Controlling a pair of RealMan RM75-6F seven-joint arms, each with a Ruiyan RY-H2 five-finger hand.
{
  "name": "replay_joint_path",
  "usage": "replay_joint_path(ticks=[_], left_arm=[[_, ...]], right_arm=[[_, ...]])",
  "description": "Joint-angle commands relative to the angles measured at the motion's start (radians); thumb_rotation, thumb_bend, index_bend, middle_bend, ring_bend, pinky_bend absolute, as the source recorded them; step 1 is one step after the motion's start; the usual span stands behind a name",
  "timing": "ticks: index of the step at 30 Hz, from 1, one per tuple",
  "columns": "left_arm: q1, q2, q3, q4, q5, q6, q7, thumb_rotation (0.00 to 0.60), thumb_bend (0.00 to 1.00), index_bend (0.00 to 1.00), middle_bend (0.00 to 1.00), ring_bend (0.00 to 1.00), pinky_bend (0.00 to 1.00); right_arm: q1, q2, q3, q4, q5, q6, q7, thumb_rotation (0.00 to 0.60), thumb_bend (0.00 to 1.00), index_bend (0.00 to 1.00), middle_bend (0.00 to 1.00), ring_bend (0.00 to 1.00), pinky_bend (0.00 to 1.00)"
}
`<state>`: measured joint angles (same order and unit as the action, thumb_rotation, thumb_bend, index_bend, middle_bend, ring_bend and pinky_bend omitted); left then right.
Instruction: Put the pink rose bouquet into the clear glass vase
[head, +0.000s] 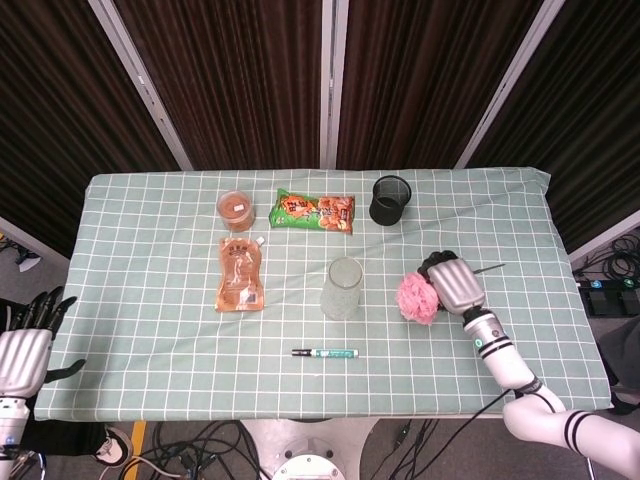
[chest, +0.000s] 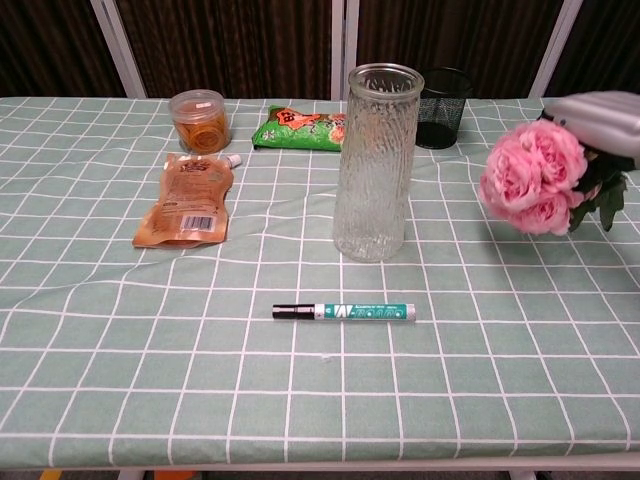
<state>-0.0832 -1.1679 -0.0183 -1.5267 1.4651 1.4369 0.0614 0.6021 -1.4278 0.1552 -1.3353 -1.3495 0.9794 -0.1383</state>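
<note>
Robot's own two views of a table covered in a green checked cloth (head: 150, 230). The right hand (head: 455, 283) gripped the pink rose bouquet (head: 417, 297), its fingers wrapped over the leafy stem end; in the chest view this hand (chest: 600, 118) appeared at the right edge with the bouquet (chest: 530, 178) held clear of the cloth, blooms projecting leftward from the hand and tilted slightly down. A thin stem end (head: 490, 268) projected from the far side of the hand, toward the right. The clear glass vase (chest: 373, 162) stood upright near the table's centre, to the left of the bouquet and apart from it, with open cloth between them; seen from the head camera the vase (head: 343, 288) lay just left of the blooms. The left hand (head: 25, 345) hung beyond the table's left edge, holding nothing, fingers spread. Other items: a green marker (chest: 345, 311) lying in front of the vase; an orange pouch (chest: 188, 199) at left; a lidded plastic jar (chest: 198, 119) behind it; a green snack bag (chest: 300, 129) behind the vase; a black mesh cup (chest: 442, 93) at the rear right.
</note>
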Motion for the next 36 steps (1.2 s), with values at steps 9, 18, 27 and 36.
replay_joint_path(ticks=[9, 18, 27, 36], left_arm=[[-0.019, -0.016, 0.004, -0.008, 0.002, -0.033, 0.027, 0.6, 0.0, 0.12, 0.0, 0.0, 0.14], [-0.02, -0.021, 0.006, -0.001, -0.008, -0.043, 0.026, 0.6, 0.0, 0.12, 0.0, 0.0, 0.14], [-0.02, -0.025, 0.007, 0.01, -0.016, -0.049, 0.019, 0.6, 0.0, 0.12, 0.0, 0.0, 0.14], [-0.013, -0.028, 0.005, 0.023, -0.021, -0.037, 0.007, 0.6, 0.0, 0.12, 0.0, 0.0, 0.14]], right_arm=[[0.026, 0.25, 0.19, -0.288, 0.04, 0.093, 0.105, 0.6, 0.23, 0.62, 0.43, 0.25, 0.28], [0.055, 0.219, 0.257, -0.349, -0.06, 0.162, 0.472, 0.6, 0.21, 0.63, 0.44, 0.25, 0.32], [0.086, 0.102, 0.288, -0.403, -0.107, 0.294, 0.621, 0.6, 0.21, 0.63, 0.45, 0.25, 0.34], [0.093, 0.056, 0.29, -0.508, -0.023, 0.278, 0.719, 0.6, 0.21, 0.63, 0.45, 0.25, 0.35]])
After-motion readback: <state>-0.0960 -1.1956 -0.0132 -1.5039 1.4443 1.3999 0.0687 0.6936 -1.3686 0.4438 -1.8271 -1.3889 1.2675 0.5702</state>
